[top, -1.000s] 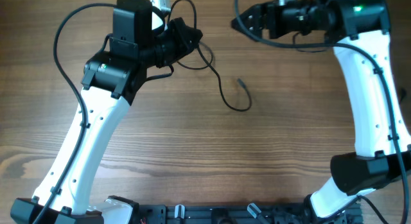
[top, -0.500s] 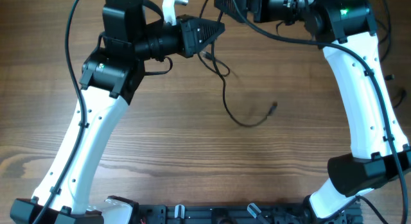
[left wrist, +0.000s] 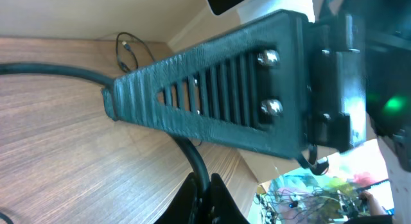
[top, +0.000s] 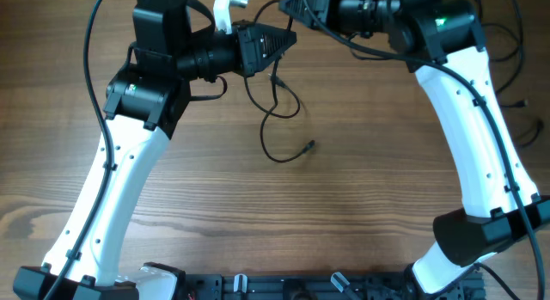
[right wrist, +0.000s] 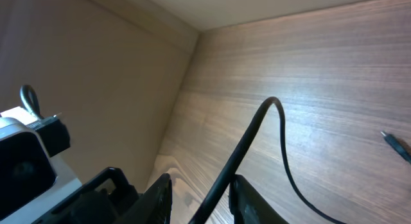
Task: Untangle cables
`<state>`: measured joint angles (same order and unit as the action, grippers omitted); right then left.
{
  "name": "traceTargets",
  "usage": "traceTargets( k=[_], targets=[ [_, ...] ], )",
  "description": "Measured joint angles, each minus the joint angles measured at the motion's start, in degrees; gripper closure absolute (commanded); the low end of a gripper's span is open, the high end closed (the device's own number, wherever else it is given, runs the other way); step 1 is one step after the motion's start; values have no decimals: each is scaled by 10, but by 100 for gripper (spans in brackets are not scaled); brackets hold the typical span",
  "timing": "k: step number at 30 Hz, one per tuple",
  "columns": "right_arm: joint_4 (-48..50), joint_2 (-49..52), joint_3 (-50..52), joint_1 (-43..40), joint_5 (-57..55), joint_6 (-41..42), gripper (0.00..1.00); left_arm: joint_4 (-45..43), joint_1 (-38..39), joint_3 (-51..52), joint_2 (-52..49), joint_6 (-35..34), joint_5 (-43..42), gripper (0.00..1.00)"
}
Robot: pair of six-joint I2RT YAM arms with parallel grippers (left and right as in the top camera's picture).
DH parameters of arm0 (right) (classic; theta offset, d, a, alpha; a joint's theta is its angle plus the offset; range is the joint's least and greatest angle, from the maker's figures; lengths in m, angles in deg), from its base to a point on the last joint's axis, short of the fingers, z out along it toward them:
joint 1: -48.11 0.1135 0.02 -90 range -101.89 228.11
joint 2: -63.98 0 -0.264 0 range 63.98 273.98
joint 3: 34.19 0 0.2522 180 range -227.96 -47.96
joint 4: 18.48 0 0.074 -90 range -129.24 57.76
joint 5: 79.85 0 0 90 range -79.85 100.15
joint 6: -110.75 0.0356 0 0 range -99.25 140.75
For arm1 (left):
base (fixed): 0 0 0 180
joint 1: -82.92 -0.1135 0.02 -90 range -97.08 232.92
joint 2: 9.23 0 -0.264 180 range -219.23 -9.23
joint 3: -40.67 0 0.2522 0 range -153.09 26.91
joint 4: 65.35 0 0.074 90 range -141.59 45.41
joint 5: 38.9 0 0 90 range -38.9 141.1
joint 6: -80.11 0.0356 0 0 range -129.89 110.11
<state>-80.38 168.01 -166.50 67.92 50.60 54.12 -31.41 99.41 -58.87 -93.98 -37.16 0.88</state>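
Observation:
A thin black cable (top: 265, 132) hangs from the two grippers at the table's far edge and loops down over the wood to its plug (top: 309, 146). My left gripper (top: 290, 38) points right and, in the left wrist view, its fingertips are shut on the cable (left wrist: 198, 161). My right gripper (top: 290, 4) points left just above it; its ribbed finger (left wrist: 212, 102) fills the left wrist view. In the right wrist view the cable (right wrist: 257, 128) runs between the right gripper's (right wrist: 202, 199) jaws, against the right finger (right wrist: 247, 198), with a gap to the left one.
More black cables (top: 514, 72) lie at the table's far right, one with a plug end (top: 519, 103). Another thin cable (left wrist: 125, 47) sits near the back wall. The table meets a beige wall (right wrist: 96, 70) at the far edge.
The right gripper's jaws have narrowed around the cable and the arm has shifted left. The cable's loose plug end has swung left across the table. The left gripper stays shut.

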Motion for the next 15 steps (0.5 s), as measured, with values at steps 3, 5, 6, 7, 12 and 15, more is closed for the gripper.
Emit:
traceTargets(
  k=[3, 5, 6, 7, 12, 15],
  targets=[
    [-12, 0, 0, 10, 0, 0, 62, 15, 0, 0, 0, 0, 18, 96],
    [-12, 0, 0, 11, 0, 0, 69, 16, 0, 0, 0, 0, 24, 96],
    [-12, 0, 0, 11, 0, -1, 78, 16, 0, 0, 0, 0, 25, 96],
    [-13, 0, 0, 11, 0, 2, 83, 17, 0, 0, 0, 0, 26, 96],
    [-6, 0, 0, 15, 7, 1, 96, 23, 0, 0, -1, 3, 33, 65],
    [-24, 2, 0, 11, -34, -27, 96, 18, 0, 0, -1, 2, 34, 44]
  ],
)
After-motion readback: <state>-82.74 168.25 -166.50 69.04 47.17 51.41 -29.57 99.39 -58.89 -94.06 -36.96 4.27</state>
